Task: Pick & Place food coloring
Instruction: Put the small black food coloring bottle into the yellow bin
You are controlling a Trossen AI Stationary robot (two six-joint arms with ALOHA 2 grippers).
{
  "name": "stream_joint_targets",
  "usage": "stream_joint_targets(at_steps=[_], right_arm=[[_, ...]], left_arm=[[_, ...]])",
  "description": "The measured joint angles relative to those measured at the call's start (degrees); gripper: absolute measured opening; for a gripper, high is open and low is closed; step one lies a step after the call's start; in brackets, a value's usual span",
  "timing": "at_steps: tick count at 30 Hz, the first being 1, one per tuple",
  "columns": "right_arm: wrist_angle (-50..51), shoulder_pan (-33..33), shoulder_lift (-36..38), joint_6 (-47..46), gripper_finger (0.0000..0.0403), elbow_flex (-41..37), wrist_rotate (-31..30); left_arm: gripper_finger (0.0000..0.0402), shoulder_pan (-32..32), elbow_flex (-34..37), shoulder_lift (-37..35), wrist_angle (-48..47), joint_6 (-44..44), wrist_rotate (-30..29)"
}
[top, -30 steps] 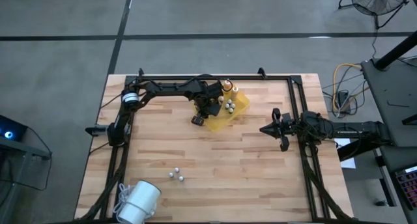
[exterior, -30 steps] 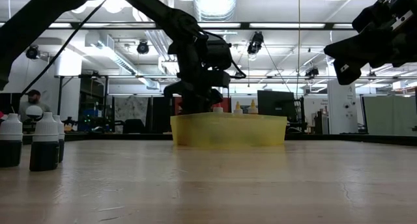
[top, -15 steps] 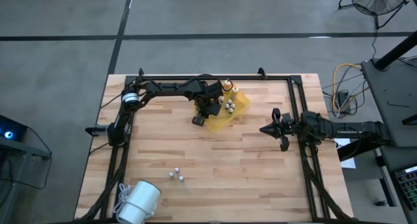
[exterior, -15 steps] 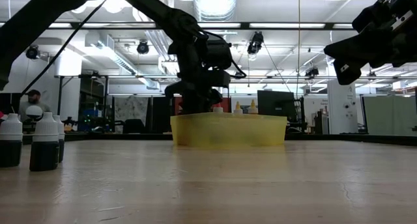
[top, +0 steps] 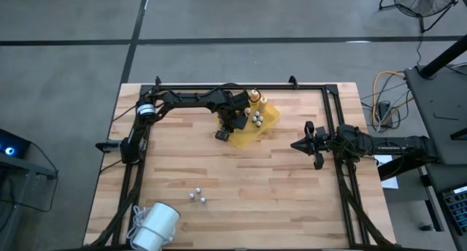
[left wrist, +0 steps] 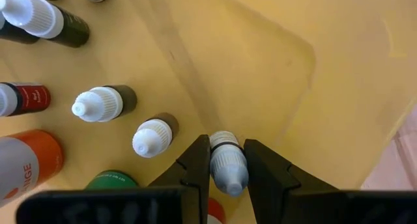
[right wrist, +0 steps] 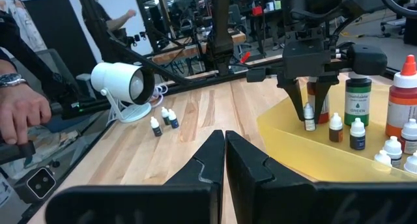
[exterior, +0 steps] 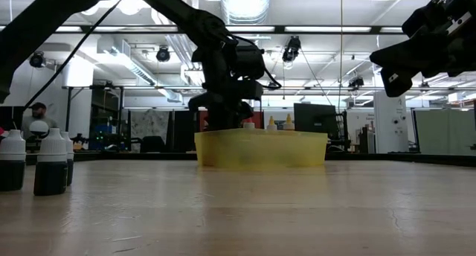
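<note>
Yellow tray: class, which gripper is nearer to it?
Left. The left gripper is inside the yellow tray, shut on a small bottle; the right gripper hovers beside it, apart.

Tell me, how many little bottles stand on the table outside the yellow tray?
3, huddled together near the white lamp: first bottle, second bottle, third bottle. None seems hidden.

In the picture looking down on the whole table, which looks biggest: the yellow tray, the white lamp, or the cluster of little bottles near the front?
1. Yellow tray, biggest.
2. White lamp, slightly smaller.
3. Little bottles, smallest by far.
</note>
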State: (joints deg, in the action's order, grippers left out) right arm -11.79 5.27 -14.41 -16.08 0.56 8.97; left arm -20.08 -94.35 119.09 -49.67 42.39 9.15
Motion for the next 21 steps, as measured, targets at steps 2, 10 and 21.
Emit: stream_joint_targets(at_steps=[2,10,21], right_arm=[[0.0,-0.02,0.0,0.0,0.0009,0.0,0.02],[0.0,-0.02,0.0,0.0,0.0009,0.0,0.0],[0.0,-0.02,0.0,0.0,0.0009,0.0,0.02]], left_arm=[[0.0056,0.0,0.0,0.0,0.0,0.0,0.0],[0.007,0.0,0.0,0.0,0.0,-0.85,0.0],[0.011,0.02,0.0,-0.09,0.0,-1.17,-0.24]])
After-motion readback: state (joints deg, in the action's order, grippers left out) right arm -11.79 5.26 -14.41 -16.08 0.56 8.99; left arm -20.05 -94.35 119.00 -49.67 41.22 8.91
